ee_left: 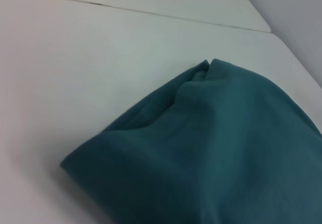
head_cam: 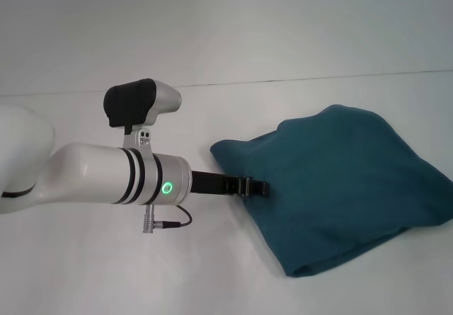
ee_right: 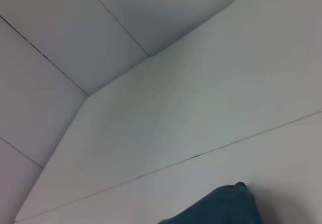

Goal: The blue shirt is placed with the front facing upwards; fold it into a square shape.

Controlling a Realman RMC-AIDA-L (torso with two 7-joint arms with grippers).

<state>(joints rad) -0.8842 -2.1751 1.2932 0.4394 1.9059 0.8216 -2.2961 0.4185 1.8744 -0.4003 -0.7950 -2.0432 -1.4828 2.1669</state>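
Nearest the head camera, the left arm reaches across the white table [head_cam: 212, 272]; its left gripper [head_cam: 262, 187] meets the near-left edge of the large dark teal-blue cotton shirt [head_cam: 340, 187], fingers still partly open and closing at the hem, though whether cloth is pinched cannot be told. Judged step: squaring or pressing a completed fold. To do it well, the edge should be drawn taut and level, then laid so the layers align without dragging the bundle. The shirt lies right of centre, already folded into a plump, roughly four-cornered packet with plain fabric upward, soft creases and rounded corners; no print shows. Beyond runs a dark table seam [head_cam: 318, 80]. The right gripper is out of view.
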